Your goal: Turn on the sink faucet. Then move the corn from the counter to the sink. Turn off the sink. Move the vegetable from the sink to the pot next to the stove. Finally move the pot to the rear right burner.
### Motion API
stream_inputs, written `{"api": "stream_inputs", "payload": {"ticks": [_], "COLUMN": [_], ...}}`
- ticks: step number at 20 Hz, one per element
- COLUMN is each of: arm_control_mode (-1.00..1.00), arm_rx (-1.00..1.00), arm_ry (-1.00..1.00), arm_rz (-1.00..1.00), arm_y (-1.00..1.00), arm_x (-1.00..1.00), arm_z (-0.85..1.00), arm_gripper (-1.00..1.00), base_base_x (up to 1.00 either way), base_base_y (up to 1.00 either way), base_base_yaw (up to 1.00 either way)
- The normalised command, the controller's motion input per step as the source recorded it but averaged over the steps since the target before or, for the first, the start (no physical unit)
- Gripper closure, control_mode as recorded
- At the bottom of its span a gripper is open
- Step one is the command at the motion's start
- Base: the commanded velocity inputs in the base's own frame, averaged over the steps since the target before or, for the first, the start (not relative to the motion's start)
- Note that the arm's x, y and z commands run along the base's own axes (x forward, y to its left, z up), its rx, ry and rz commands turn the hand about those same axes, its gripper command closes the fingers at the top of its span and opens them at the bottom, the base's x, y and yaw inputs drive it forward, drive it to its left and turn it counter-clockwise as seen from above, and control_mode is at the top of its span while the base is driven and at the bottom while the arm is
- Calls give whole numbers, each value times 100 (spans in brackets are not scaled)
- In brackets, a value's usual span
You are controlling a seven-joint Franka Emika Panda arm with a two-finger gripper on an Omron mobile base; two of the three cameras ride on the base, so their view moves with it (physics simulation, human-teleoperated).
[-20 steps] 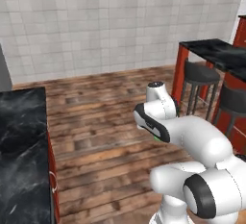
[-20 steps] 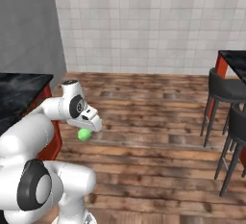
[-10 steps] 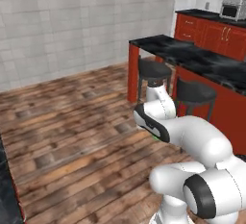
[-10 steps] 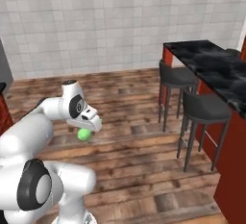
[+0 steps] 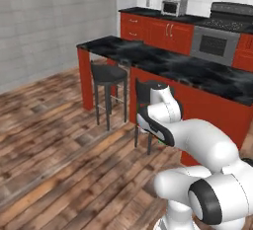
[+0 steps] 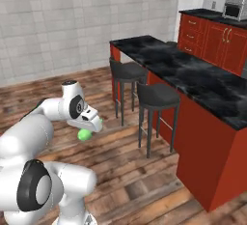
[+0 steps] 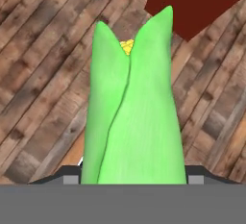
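We see the two-finger gripper (image 7: 132, 180) clamped on the green-husked ear of corn (image 7: 132, 122), which rises straight up from between the fingers in the hand view, with a small patch of yellow kernels showing where the two husk leaves part at the top. Below the corn lies the brown wood-plank floor (image 7: 38, 74), and at the far right of that view a dark red panel (image 7: 192, 2) cuts across the corner.

In the right base view the corn (image 6: 85, 134) shows as a small green shape just under the white hand, held low above the wood-plank floor (image 6: 125, 171), to the left of the near black bar stool (image 6: 157, 96). A second black bar stool (image 6: 126, 70) stands farther off, both tucked against the long red island with the black marbled top (image 6: 193, 74).

In the left base view the island (image 5: 163, 63) runs from the left toward the near right. Behind it, along the far wall, stand red cabinets (image 5: 158, 31), a silver toaster oven (image 5: 174, 4) and a steel stove (image 5: 217, 39).
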Motion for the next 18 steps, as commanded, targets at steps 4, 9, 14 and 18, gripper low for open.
{"api": "stream_inputs", "payload": {"ticks": [4,9,14,18], "arm_control_mode": [100,100,100,100], "arm_rx": [0,0,0,0], "arm_ry": [0,0,0,0], "arm_rz": [0,0,0,0], "arm_y": [0,0,0,0], "arm_x": [0,0,0,0], "arm_z": [0,0,0,0], "arm_gripper": [100,100,100,100], "base_base_x": [-7,-12,-12,-9], "base_base_y": [-53,-68,-80,-89], "base_base_yaw": [-47,-43,-39,-35]}}
